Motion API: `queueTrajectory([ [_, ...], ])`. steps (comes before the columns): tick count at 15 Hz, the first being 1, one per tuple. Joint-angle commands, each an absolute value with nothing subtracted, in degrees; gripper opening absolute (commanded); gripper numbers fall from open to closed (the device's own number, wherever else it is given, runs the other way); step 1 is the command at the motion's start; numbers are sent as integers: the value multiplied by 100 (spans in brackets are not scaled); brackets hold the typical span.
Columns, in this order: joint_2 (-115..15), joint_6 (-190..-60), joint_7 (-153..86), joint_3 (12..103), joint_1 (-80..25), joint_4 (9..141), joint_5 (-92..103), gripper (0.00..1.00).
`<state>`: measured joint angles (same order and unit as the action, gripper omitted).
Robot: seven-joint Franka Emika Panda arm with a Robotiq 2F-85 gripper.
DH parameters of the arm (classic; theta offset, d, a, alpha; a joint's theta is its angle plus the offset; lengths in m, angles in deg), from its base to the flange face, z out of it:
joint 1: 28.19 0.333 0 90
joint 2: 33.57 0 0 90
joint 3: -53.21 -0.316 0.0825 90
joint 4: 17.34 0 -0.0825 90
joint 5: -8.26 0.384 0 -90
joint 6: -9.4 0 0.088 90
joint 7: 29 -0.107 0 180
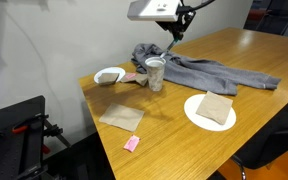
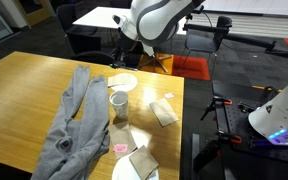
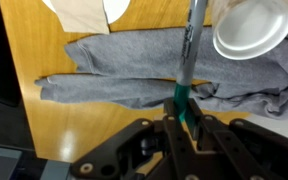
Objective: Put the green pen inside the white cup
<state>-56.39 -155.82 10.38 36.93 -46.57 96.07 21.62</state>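
Note:
My gripper point(image 3: 182, 112) is shut on the green pen point(image 3: 181, 98), which has a long grey body and a green end in the jaws and points away from the jaws. In the wrist view the white cup point(image 3: 252, 28) shows from above, open and empty, to the right of the pen's far end and apart from it. In an exterior view the gripper point(image 1: 176, 30) hangs above the table with the pen point(image 1: 172, 44) pointing down, a little above and behind the upright cup point(image 1: 156, 72). The cup point(image 2: 119, 103) also stands upright in the other view.
A crumpled grey cloth point(image 1: 209, 72) lies behind the cup. A flat white plate with a napkin on it sits beside the cup. Another white plate point(image 1: 192, 112) carries a brown napkin point(image 1: 215, 106). Another napkin point(image 1: 121, 117) and a small pink packet point(image 1: 132, 144) lie near the table's front edge.

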Motion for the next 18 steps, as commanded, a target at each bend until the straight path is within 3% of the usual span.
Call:
queueTrajectory([
  [1, -6056, -15800, 2609, 2142, -5879, 9290, 3051, 4],
  [7, -6736, -15423, 4678, 545, -7192, 8963, 3879, 4],
  [18, -7465, -14031, 6484, -415, -7963, 8589, 3872, 4],
])
